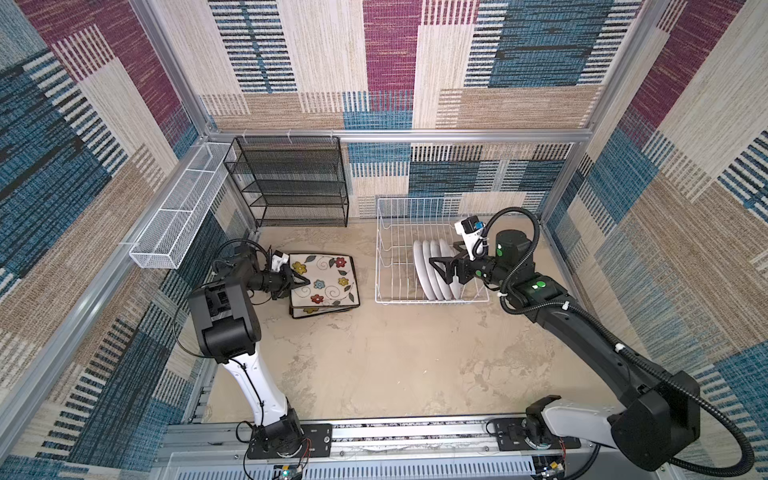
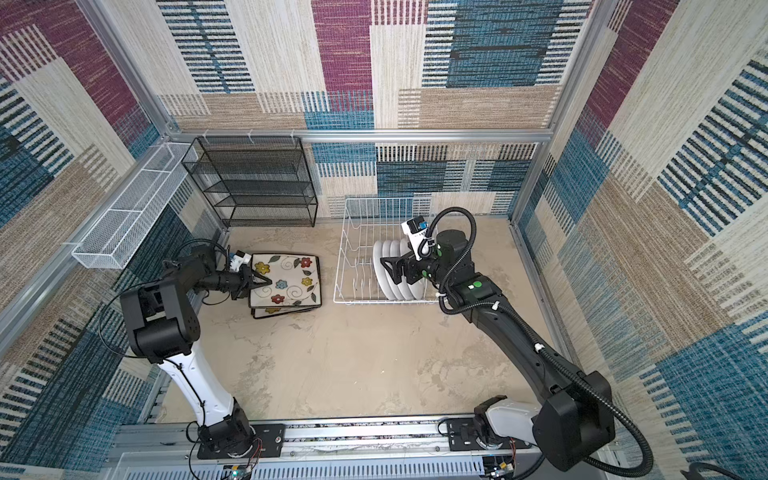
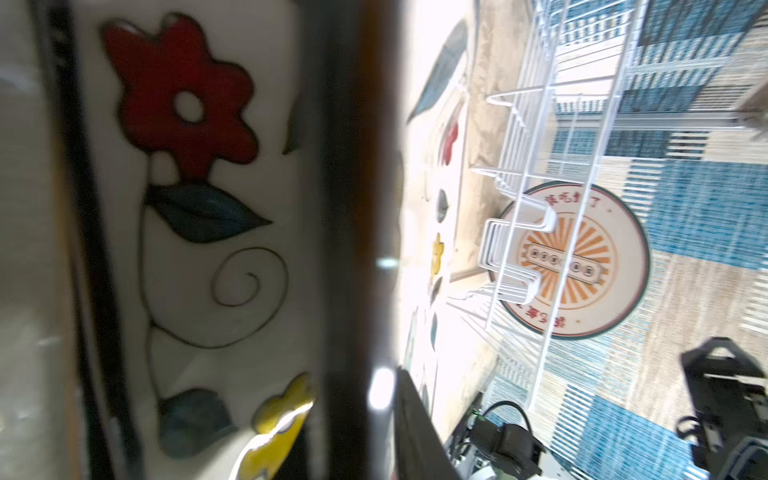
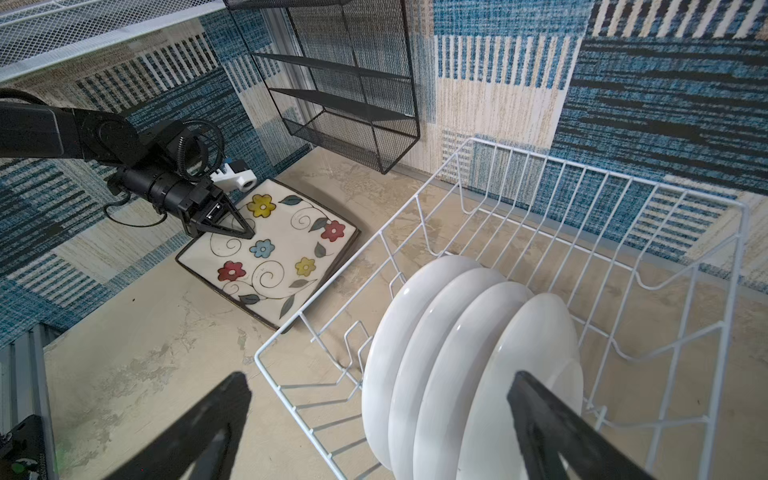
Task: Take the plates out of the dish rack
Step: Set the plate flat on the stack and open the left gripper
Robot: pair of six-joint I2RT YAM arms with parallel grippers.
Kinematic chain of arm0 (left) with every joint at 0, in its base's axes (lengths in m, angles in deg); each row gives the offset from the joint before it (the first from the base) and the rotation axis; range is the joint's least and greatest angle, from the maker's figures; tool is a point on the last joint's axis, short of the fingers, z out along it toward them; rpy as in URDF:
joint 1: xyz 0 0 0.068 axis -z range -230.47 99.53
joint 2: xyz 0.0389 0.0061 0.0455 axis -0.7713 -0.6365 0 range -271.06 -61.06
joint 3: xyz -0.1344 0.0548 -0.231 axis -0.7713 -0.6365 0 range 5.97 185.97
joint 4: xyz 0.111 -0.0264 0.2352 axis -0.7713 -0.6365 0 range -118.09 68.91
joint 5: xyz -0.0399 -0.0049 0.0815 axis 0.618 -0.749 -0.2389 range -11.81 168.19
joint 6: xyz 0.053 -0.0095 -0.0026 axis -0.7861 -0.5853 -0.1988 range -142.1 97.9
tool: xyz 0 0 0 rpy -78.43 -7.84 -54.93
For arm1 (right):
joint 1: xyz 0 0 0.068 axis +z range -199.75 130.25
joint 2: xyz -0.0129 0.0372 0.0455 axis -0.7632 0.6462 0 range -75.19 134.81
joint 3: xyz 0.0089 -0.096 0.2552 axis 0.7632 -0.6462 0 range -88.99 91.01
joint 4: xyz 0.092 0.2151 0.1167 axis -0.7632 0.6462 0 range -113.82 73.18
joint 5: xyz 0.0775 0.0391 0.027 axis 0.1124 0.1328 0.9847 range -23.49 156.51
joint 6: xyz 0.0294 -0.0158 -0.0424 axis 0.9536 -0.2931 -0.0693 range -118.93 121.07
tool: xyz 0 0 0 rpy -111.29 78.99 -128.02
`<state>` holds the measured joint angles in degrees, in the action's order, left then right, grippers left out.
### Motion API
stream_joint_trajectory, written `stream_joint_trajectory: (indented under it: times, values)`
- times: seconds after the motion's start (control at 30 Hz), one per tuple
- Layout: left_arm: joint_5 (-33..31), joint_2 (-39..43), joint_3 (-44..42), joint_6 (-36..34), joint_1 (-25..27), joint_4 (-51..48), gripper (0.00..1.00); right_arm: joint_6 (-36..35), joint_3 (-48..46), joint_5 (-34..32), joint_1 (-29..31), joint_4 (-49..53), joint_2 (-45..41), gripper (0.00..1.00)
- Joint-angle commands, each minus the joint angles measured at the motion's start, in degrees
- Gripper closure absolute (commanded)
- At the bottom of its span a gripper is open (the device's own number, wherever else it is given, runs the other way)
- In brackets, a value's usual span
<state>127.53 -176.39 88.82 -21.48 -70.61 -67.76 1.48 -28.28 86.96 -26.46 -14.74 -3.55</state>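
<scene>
Top square plate (image 3: 216, 249): fills the left half of the left wrist view, close and blurred. Cream face, red and yellow flowers, blue-grey leaves, thin black curl lines, dark rim.
Square stack (image 1: 322, 309): face up on the table (image 1: 374, 353), left of the dish rack (image 1: 415, 212) in both top views and apart from it. The top plate sits slightly offset, and edges of more square plates show under its near side. Count unclear.
Left gripper (image 4: 245, 232): at the stack's edge farthest from the rack. One finger lies over the top plate's face near a yellow flower, the other is hidden below the rim. Gap is narrow; can't tell whether it pinches the plate or stands just clear.
Round plates (image 4: 436, 332): four, upright on edge between the tines, packed side by side near the middle of the rack. Plain glossy white backs face the right wrist camera.
Round plate face (image 3: 582, 262): seen through the rack wires from the left wrist. Orange sunburst centre, red characters around it, dark green rim.
Rack build: white wire, rectangular, flared sides, standing on the table near the back wall.
Right gripper (image 4: 380, 378): jaws spread wide, nothing between them gripped. Hangs over the round plates' top edges, one finger in front of the nearest plate, the other out past the rack's side. Contact with the plates not clear.
Background: black mesh shelf (image 1: 291, 183) against the back wall, long white mesh basket (image 1: 174, 220) on the left wall.
</scene>
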Motion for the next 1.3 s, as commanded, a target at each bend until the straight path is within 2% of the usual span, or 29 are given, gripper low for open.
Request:
stream_joint_trajectory:
  times: [0.0,0.2,0.37,0.7,0.93,1.27]
  values:
    - [-3.35,-0.60,0.54,-1.49,-0.34,-1.85,0.74,0.12,0.02,-0.03,0.17,-1.34,-0.61,0.01]
    - [-4.24,-1.00,1.15,-1.17,-0.69,-1.89,0.65,-0.30,0.33,-0.17,0.11,-1.10,-0.90,0.01]
    - [-5.25,-1.48,1.61,-0.49,-0.91,-1.86,0.54,-0.58,0.06,-0.58,0.14,-0.74,-1.38,0.01]
    - [-9.27,-1.06,3.10,1.01,-1.28,-1.85,0.52,-0.58,-0.07,-1.06,0.17,-0.47,-1.90,0.01]
    - [-12.23,0.77,4.47,2.78,-1.36,-1.84,0.41,-0.49,-0.02,-1.76,0.13,-0.03,-1.78,0.01]
    - [-12.68,7.50,3.59,2.15,-0.72,-1.71,0.36,-0.40,0.09,-4.09,0.11,0.40,-2.15,0.01]
